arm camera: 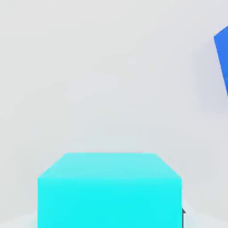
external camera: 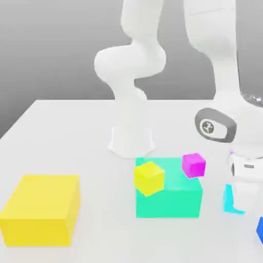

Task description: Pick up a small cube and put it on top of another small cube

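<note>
cyan cube [external camera: 230, 199], the piece you are to lift, sits on the white table [external camera: 61, 133] at the exterior view's right, partly hidden behind the robot hand [external camera: 245, 177] that stands low over it. in the hand view the same cube [arm camera: 109, 189] lies close under the camera, square to it, which suggests you have lined the hand up directly above. the fingers themselves are hidden by the wrist housing; read them as closed narrow, most likely pinching the cyan cube, though you cannot see the contact.

pink cube [external camera: 193, 165], your target, rests on top of the big teal block [external camera: 169, 198], near its far right corner, so you will need to raise the load well clear of that block before setting it down. a yellow cube [external camera: 149, 177] leans at the block's left front corner, tilted on an edge; keep away from it during the carry. a blue cube [external camera: 260, 229] lies just beside the cyan one, seen also in the hand view [arm camera: 221, 58], near enough to be nudged if you swing outward.

count, as you see it: four small cubes (cyan, pink, yellow, blue), two big blocks (teal, and a big yellow block [external camera: 41, 208] well apart at the left), one arm.
</note>
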`<state>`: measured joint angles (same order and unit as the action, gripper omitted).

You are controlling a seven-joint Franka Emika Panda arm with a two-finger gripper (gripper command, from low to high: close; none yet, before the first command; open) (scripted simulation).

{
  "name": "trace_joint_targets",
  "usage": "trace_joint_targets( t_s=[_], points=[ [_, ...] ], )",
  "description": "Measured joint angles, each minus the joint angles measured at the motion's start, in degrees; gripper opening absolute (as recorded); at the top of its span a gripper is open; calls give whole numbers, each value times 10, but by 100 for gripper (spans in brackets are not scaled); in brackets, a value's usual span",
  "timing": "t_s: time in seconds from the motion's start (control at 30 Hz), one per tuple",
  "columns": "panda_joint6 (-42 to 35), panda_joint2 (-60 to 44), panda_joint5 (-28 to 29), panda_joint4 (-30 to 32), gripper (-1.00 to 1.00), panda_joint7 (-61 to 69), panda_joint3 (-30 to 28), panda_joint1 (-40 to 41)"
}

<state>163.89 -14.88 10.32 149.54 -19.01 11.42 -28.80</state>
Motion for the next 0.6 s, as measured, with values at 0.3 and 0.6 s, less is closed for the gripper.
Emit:
trace_joint_targets(
  t_s=[0.3, 0.6],
  points=[
    [-140, 187, -77, 43, -100, -19, -14, 95],
    [-279, 374, -106, 90, -100, -118, -80, 187]
  ],
)
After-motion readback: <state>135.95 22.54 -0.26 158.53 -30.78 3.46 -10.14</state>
